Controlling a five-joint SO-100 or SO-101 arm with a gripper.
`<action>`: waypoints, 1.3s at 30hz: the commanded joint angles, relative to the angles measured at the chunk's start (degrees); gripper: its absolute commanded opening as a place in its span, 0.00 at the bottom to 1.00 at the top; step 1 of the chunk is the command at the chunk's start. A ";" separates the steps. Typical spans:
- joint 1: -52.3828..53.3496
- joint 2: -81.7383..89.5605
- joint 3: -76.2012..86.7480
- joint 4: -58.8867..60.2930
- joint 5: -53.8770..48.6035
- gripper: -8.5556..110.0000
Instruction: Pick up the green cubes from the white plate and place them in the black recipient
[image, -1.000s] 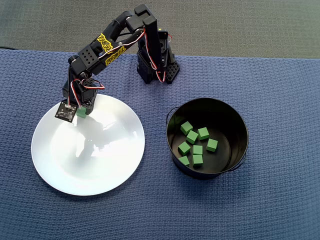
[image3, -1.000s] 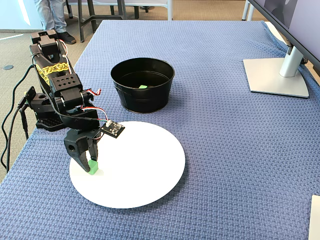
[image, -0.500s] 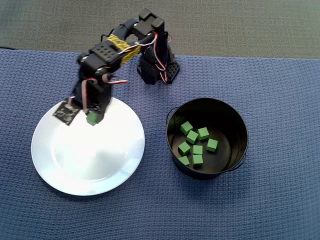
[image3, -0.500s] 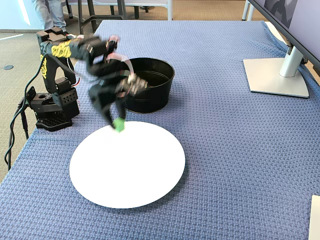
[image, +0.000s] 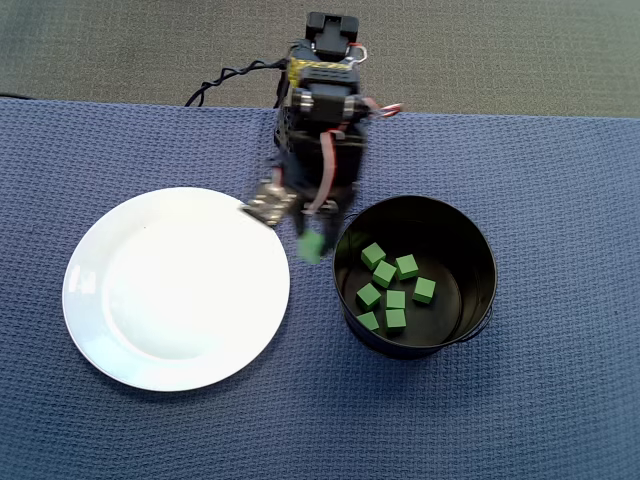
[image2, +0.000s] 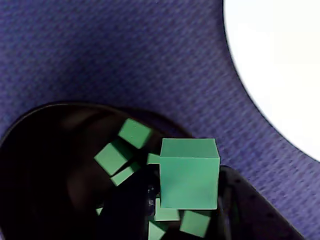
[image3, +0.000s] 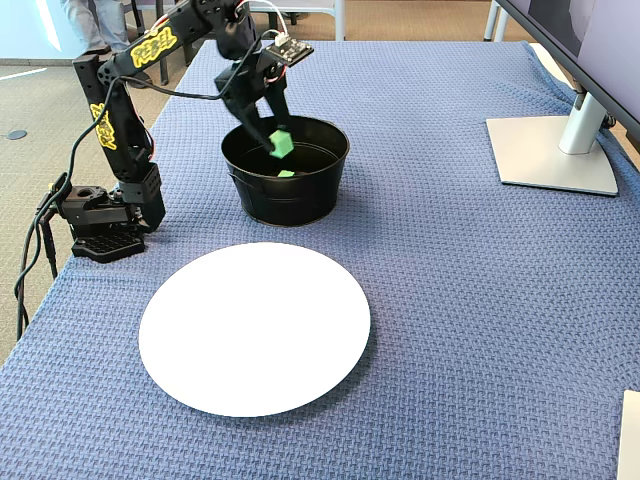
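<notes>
While a blue woven cloth (image: 560, 200) covers the whole surface, the largest thing on it is the white plate (image: 175, 288), which lies bare at the left of the overhead view and nearest the camera in the fixed view (image3: 254, 327). Just beside it, to the right in the overhead view, stands the black recipient (image: 478, 300), upright and well apart from the monitor stand (image3: 553, 152) seen at the right edge of the fixed view. The arm (image3: 118, 90) rises from its base at the cloth's edge and reaches over toward the recipient's rim. The jaws (image3: 279, 140) are clenched on one green cube (image2: 189, 173), which hangs in the air at the rim on the plate side in the overhead view (image: 312, 247) and above the recipient's opening in the fixed view (image3: 282, 144). Eight more green cubes (image: 395, 288) lie loose in a cluster on the recipient's floor, several touching one another; in the wrist view some of them (image2: 115, 156) show below and behind the held cube.
</notes>
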 joint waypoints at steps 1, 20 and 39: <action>-7.03 3.43 5.19 -5.80 11.78 0.07; -21.97 2.55 14.77 -12.13 26.89 0.39; 9.76 45.88 56.43 -38.41 49.83 0.07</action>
